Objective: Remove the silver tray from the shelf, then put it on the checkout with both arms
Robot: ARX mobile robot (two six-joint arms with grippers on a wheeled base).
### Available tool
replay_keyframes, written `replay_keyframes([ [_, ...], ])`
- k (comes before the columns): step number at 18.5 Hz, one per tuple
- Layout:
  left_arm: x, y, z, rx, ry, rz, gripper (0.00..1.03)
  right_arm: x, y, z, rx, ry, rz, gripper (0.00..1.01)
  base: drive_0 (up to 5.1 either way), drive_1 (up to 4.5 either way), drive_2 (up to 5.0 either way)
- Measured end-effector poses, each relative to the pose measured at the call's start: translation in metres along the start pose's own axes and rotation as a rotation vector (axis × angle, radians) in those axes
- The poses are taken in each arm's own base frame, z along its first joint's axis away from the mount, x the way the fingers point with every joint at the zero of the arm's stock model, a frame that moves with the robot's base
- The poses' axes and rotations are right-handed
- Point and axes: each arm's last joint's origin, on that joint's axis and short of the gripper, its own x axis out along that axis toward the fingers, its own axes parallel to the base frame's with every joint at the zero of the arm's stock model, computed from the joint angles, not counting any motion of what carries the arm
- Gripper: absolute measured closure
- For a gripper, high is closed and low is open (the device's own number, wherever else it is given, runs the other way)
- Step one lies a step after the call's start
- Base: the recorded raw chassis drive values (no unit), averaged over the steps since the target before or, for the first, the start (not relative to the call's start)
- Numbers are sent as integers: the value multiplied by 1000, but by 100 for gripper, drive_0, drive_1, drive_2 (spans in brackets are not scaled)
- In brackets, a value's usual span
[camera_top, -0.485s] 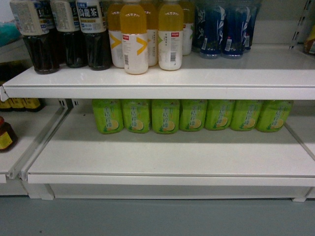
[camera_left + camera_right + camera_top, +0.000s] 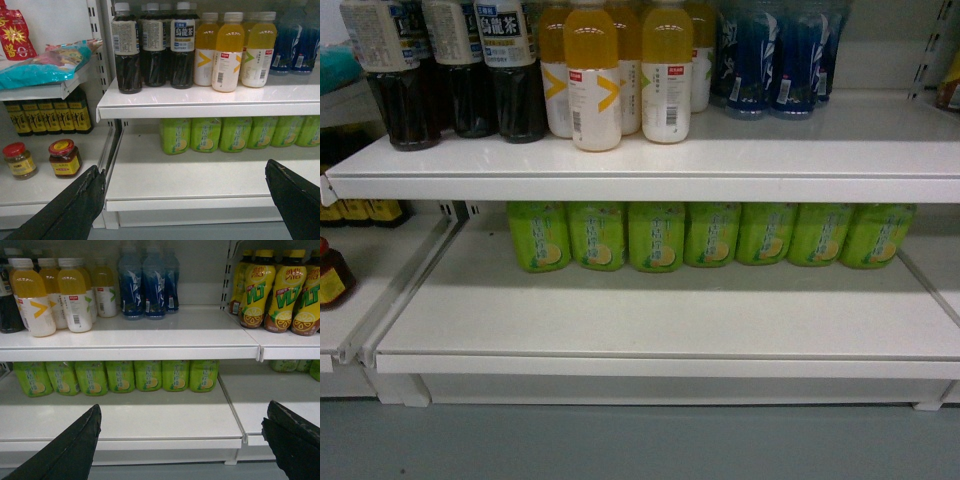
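White shelf (image 2: 660, 325) w/ green bottles (image 2: 710, 234); grey floor (image 2: 620, 440) below

Setting: retail shop aisle.
White metal shelf (image 2: 650, 160) boards stocked with rows of orange drink bottles (image 2: 592, 75), green drink bottles (image 2: 655, 237), sauce jars (image 2: 65, 158).

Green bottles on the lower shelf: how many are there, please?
7 green bottles side by side in one row at the back of the lower shelf; more may hide behind.
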Motion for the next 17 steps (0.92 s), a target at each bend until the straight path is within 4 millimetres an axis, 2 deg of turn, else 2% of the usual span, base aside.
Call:
replay_keyframes([
  [17,0,0,0,0,3,-2,5,0,0,0,0,3,0,3,0,0,0],
])
